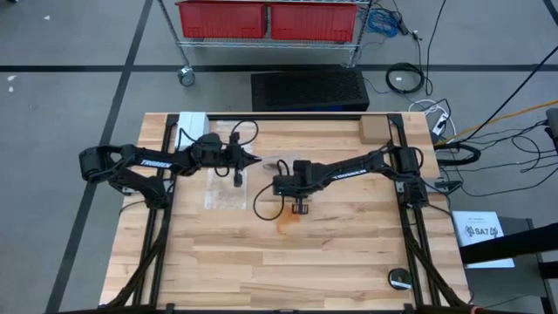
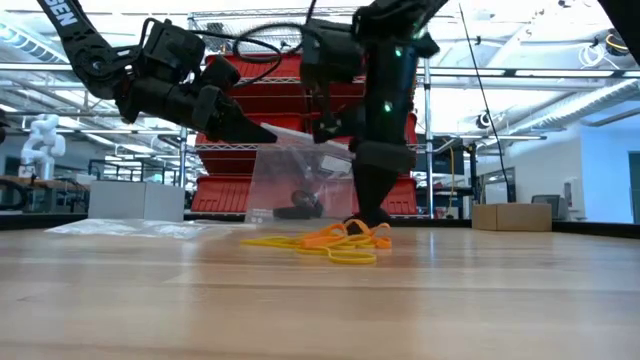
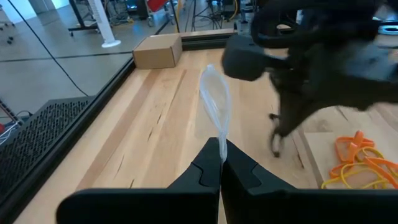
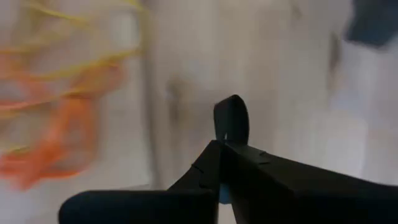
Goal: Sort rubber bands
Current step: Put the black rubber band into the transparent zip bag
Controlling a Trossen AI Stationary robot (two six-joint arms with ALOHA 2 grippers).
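From overhead I see both arms reaching toward the middle of the table (image 1: pixel 349 253). The left gripper (image 1: pixel 253 161) is raised, its fingers pressed together on the edge of a clear plastic bag (image 2: pixel 300 180). From above that bag barely shows; the low view gives it hanging down from the pinch, and the left wrist view shows the thin film rising right out of the closed fingertips (image 3: pixel 219 163).

The right gripper (image 1: pixel 301 207) points down at the wood just beside the pile of rubber bands (image 2: pixel 335 240). The high view reduces the pile to a faint orange smear below the gripper. The low view resolves it — orange and yellow loops tangled together, lying flat on the table, with the gripper's tip down at their edge. The right wrist view adds what neither gives: the fingers are shut and a small black loop (image 4: pixel 231 121) stands up from between them, with the orange and yellow bands blurred off to one side. I read it as a black band pinched there, though the blur keeps me from being certain.

A cardboard box (image 1: pixel 373 129) sits at the table's far right corner.
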